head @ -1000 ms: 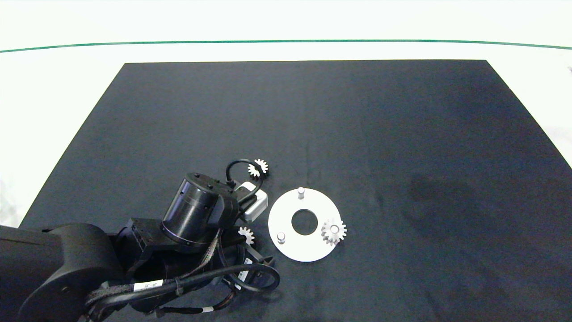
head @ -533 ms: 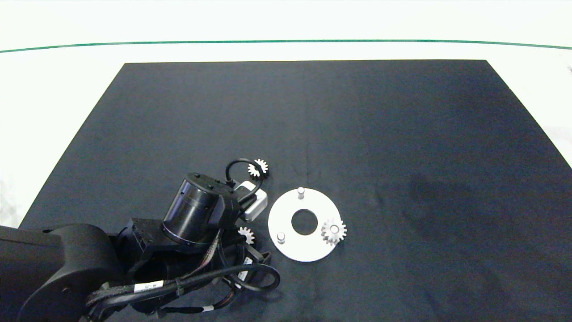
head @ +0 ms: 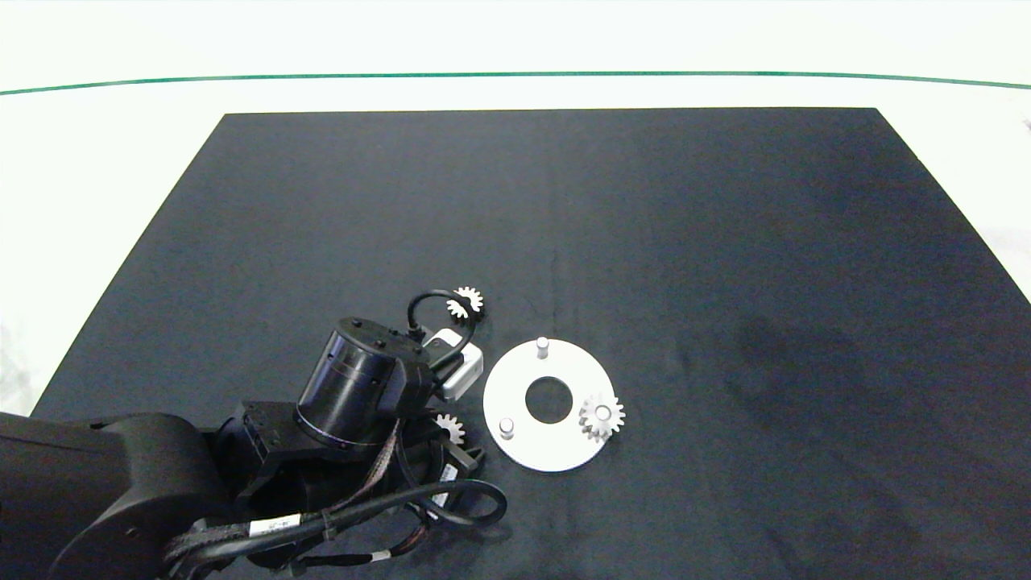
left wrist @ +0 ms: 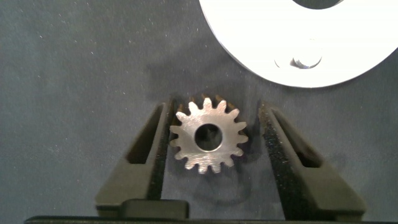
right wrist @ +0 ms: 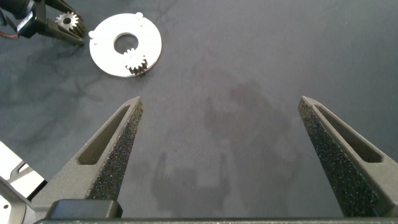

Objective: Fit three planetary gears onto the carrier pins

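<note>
The white disc (head: 527, 451) lies flat on the black mat, with two bare carrier pins (head: 542, 346) (head: 506, 425) standing on it. One planetary gear (head: 602, 416) sits on the third pin. A second gear (head: 467, 301) lies on the mat behind a black cable. The third gear (left wrist: 209, 137) lies flat on the mat beside the disc (left wrist: 249, 37), between the fingers of my left gripper (left wrist: 216, 109), which is open around it. A narrow gap shows on only one side of the gear. My right gripper (right wrist: 221, 124) hangs open and empty over bare mat, far from the disc (right wrist: 106, 56).
The left arm (head: 354, 387) and its cables (head: 475, 503) cover the mat's front left and part of the gear (head: 451, 429) there. The black mat (head: 725, 242) has open room to the right and behind. A white table border surrounds it.
The left arm has shifted slightly toward the table's front. The gear between its fingers shows a little nearer the front. The disc and the other gears have not moved.
</note>
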`<state>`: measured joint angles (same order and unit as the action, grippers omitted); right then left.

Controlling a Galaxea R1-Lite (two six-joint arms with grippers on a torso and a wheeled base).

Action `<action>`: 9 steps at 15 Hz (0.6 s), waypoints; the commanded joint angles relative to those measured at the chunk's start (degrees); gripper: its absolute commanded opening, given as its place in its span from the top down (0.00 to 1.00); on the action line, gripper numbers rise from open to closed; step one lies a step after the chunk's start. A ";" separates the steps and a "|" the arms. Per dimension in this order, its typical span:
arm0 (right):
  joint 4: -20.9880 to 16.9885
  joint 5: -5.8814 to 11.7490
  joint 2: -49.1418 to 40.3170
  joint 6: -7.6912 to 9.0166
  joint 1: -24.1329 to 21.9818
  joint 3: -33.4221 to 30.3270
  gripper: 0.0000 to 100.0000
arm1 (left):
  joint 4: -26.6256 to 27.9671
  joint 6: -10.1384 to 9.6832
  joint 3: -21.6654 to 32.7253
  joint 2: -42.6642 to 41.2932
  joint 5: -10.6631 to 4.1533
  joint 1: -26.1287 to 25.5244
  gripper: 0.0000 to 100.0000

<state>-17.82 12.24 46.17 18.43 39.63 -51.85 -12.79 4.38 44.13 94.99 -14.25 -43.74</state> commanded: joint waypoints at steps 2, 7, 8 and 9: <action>-0.11 0.07 0.15 0.11 0.01 0.61 0.00 | -0.04 0.11 -0.18 0.02 -0.16 0.15 0.55; -0.11 0.07 0.06 0.55 0.01 0.78 0.00 | -0.04 0.37 0.08 -0.33 -0.08 0.15 0.64; -0.11 0.07 0.06 0.55 0.01 0.78 0.00 | -0.04 0.37 0.25 -0.42 -0.08 0.23 0.67; -0.11 0.07 0.06 0.55 0.01 0.78 0.00 | -0.04 0.46 0.25 -0.51 -0.08 0.23 0.68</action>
<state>-17.83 12.24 46.14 18.87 39.63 -51.07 -12.68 4.84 44.31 94.76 -14.21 -43.54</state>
